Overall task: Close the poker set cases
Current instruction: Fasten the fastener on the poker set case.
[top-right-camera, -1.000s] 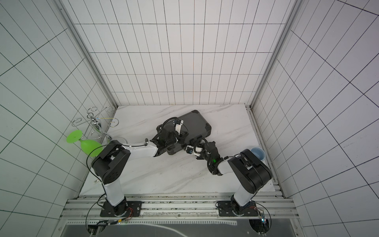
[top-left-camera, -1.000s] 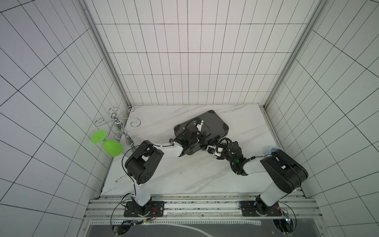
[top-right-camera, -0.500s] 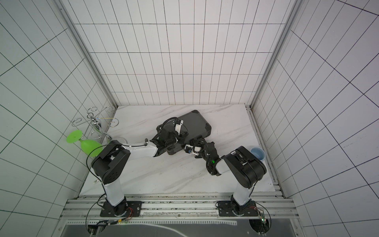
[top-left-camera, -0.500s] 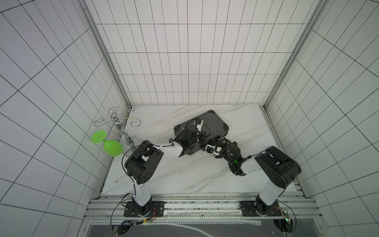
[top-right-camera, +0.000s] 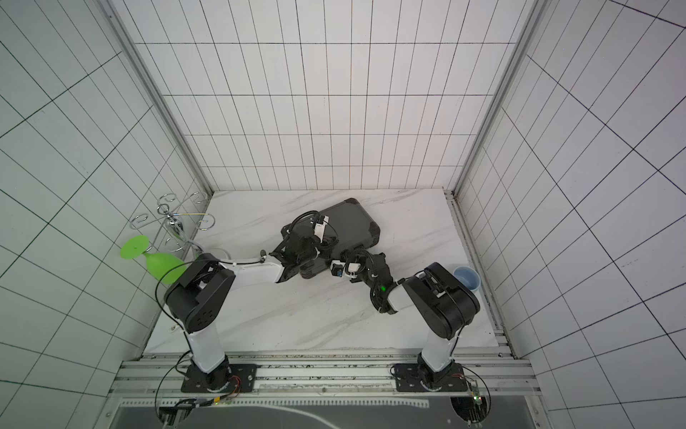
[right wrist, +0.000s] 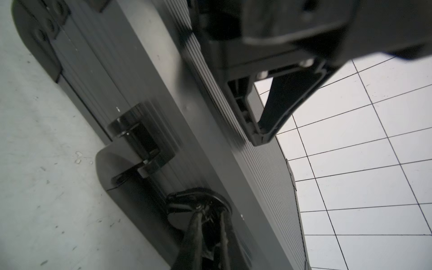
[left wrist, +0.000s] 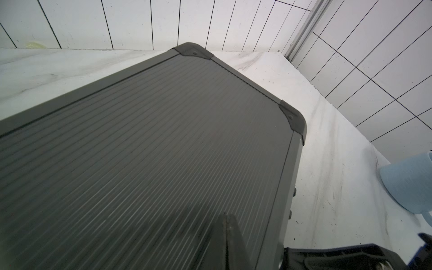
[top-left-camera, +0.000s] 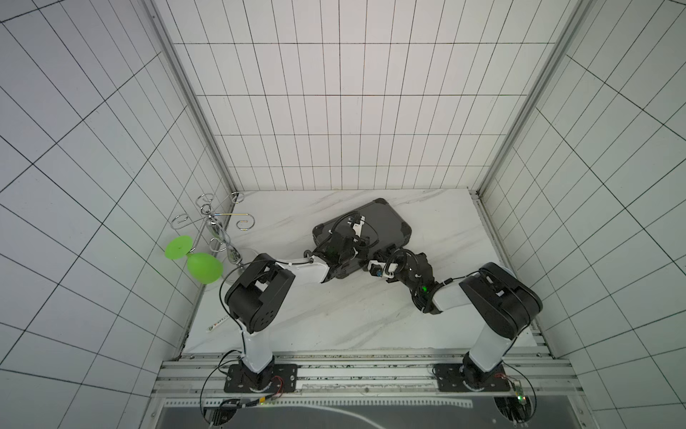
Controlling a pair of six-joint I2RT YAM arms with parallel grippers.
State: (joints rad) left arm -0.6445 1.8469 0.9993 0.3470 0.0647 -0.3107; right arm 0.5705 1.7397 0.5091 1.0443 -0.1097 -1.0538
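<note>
The black poker set case [top-left-camera: 388,223] [top-right-camera: 352,223] lies flat on the marble table with its ribbed lid [left wrist: 152,140] up. My left gripper [left wrist: 225,214] [top-left-camera: 356,243] is shut, and its tips rest on the lid near the front edge. From the right wrist it shows as a closed black wedge [right wrist: 263,139] on the lid. My right gripper [right wrist: 210,210] [top-left-camera: 378,255] sits at the case's front side [right wrist: 152,70]. Its fingers [right wrist: 195,224] are closed on a black latch [right wrist: 198,198]. The handle mount [right wrist: 140,138] lies just beside it.
A chrome hanging rack [top-left-camera: 215,226] with a green plastic wine glass [top-left-camera: 202,265] stands at the table's left edge. A light blue cup [top-right-camera: 467,278] [left wrist: 409,184] sits near the right wall behind my right arm. A small pen-like item [top-left-camera: 219,322] lies at the front left.
My right gripper has edged in toward the case's front side and its jaws have closed on the latch. The left gripper and the case have stayed put.
</note>
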